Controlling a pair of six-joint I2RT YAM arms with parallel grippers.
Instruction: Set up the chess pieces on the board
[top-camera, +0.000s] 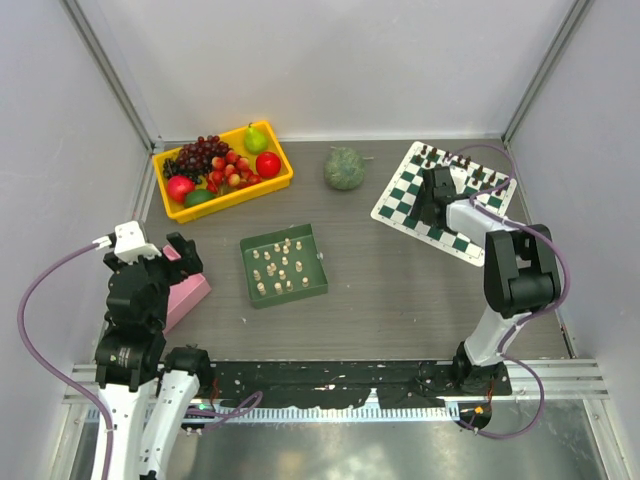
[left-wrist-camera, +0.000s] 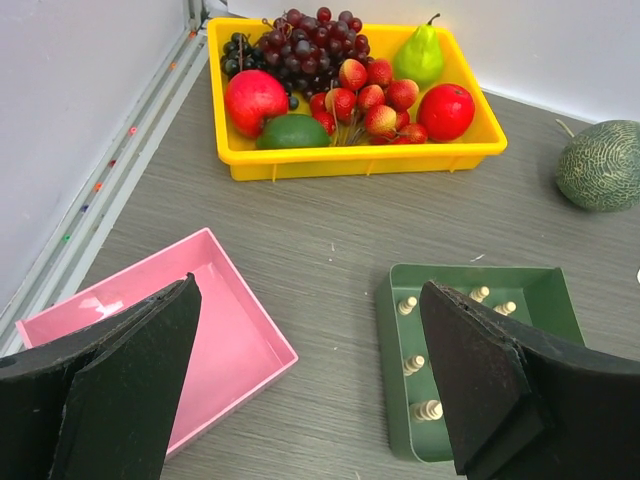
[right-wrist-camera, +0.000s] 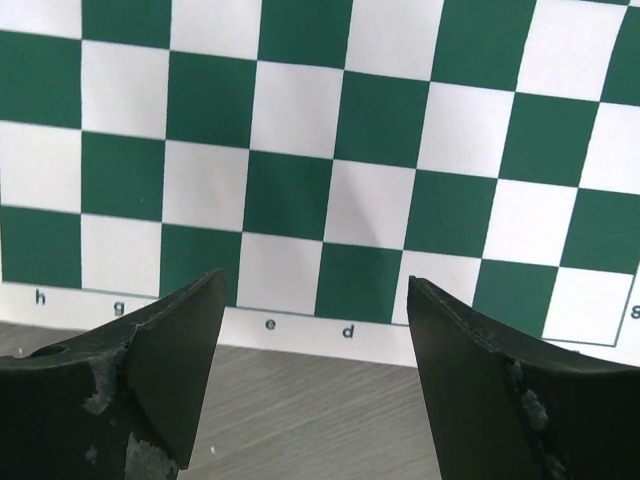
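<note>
Right gripper (right-wrist-camera: 315, 300), fingers wide and empty, hangs over the board (right-wrist-camera: 300, 190) border lettered h, g, e, d; left gripper (left-wrist-camera: 310, 300) wide, empty, near chess pieces (left-wrist-camera: 412, 364).

Plain white walls (top-camera: 330, 60) w/ alu corner posts (top-camera: 112, 70), grey woodgrain tabletop (top-camera: 400, 290)

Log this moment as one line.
right pincer: open, empty, over lettered edge of green-and-white checkered board | left pincer: open, empty | cream chess pieces: in green square tray
</note>
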